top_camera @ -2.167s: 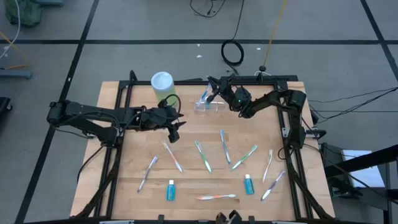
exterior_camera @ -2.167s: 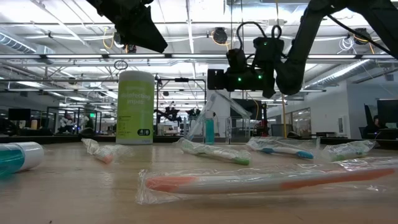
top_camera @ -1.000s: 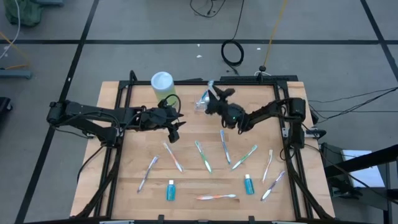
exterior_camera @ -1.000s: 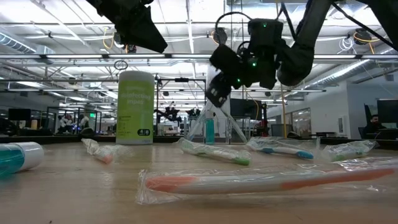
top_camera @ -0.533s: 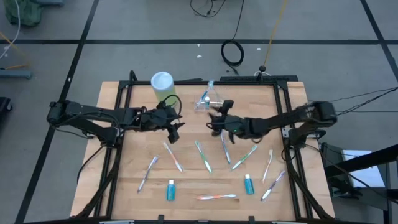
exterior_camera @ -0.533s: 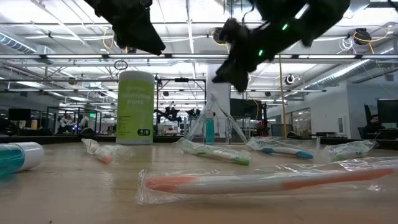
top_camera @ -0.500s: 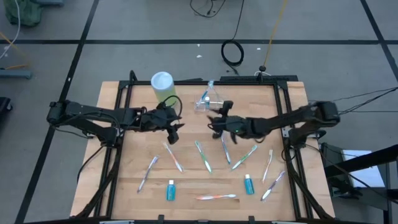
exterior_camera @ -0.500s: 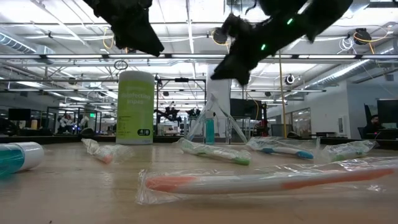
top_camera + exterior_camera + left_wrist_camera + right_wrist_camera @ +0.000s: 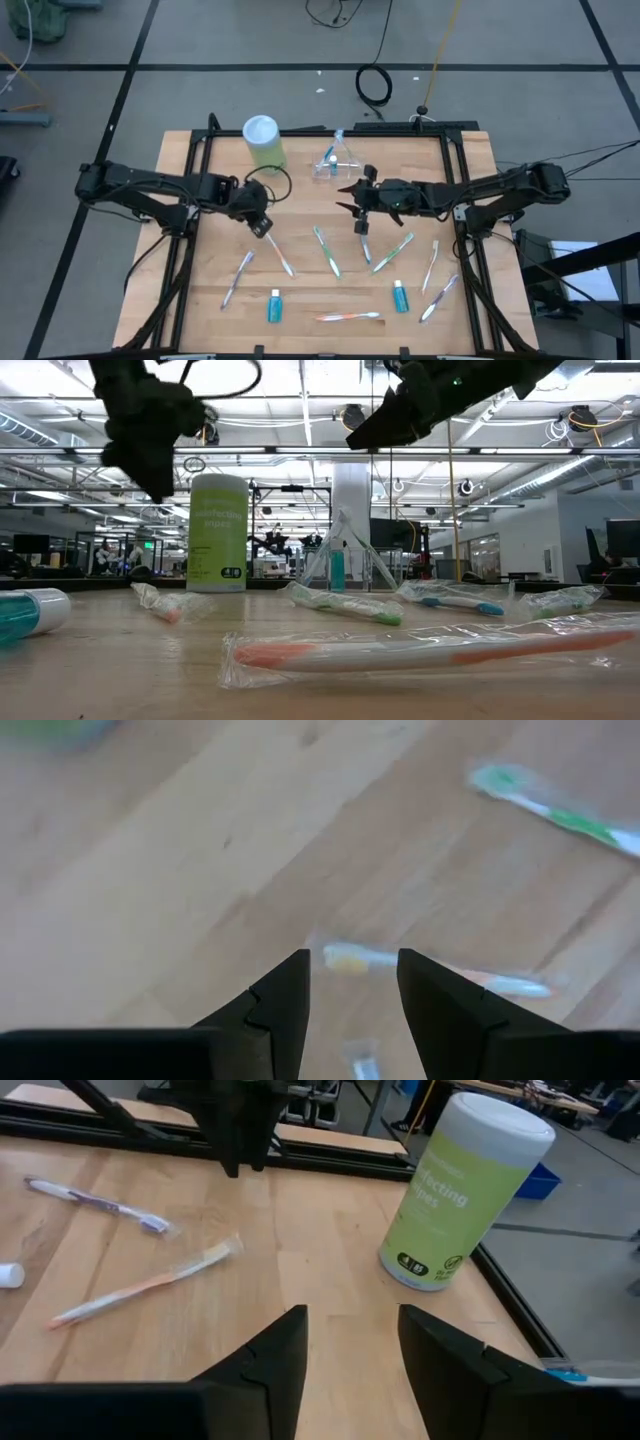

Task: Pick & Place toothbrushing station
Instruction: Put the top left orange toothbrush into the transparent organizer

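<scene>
1. Since a moment ago my right gripper (image 9: 352, 199) has swung away from the clear plastic holder (image 9: 331, 160) at the far edge and come toward mid-table, and my left gripper (image 9: 262, 226) has dipped down and nearer the front.

2. My left fingers (image 9: 285, 995) are spread with nothing between them; just past their tips lies the orange toothbrush (image 9: 430, 971) in its wrapper. I judge the wide gap is set to straddle its handle.

3. My right fingers (image 9: 282, 1350) also stand apart and empty, hovering over bare wood. Ahead of them stands the green wipes canister (image 9: 465, 1190); off to one side lie an orange brush (image 9: 140, 1287) and a purple one (image 9: 95, 1202).

4. From above, a blue-handled brush (image 9: 360, 237) lies just below my right gripper, with a green one (image 9: 327, 250) beside it.

5. Both arms reach inward, low and nearly level: the left forearm stretches in from its edge, the right from the opposite edge.

6. Farther out, three blue tubes show: two (image 9: 274, 306) at the front, one (image 9: 331, 165) inside the holder. Most brushes lie loose, so packing has barely begun, I judge.
</scene>
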You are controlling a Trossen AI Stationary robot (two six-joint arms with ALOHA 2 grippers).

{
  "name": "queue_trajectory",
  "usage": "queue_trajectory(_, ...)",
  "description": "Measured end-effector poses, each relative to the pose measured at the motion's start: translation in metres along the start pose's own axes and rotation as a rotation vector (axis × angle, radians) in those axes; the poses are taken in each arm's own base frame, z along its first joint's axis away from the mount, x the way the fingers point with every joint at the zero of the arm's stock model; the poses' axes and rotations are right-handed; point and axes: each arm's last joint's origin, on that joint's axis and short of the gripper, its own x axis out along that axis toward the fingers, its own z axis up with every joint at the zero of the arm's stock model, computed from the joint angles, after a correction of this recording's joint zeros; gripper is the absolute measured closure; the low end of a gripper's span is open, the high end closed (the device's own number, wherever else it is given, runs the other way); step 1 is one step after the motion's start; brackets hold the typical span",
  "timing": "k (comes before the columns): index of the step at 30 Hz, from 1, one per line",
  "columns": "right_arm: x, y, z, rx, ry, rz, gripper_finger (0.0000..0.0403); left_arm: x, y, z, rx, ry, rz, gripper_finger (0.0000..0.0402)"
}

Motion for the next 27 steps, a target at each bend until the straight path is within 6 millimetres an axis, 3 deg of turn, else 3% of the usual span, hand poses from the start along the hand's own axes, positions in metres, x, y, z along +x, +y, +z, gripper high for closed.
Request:
queue_trajectory(8,0.0,0.0,-0.001,0.002,0.005,0.001,0.0257,0.008,0.013,0.003,-0.317,0.122,0.056,0.0243)
queue_trajectory(13,0.0,0.0,-0.001,-0.04,0.005,0.002,0.0257,0.033,0.014,-0.003,-0.407,0.175,0.122,0.0243)
queue_trajectory(19,0.0,0.0,0.001,-0.158,-0.008,-0.001,0.0259,0.068,0.005,-0.012,-0.453,0.236,0.054,0.0243)
queue_trajectory(27,0.0,0.0,0.001,-0.334,-0.008,-0.001,0.0259,0.092,-0.005,-0.012,-0.541,0.229,0.054,0.0243)
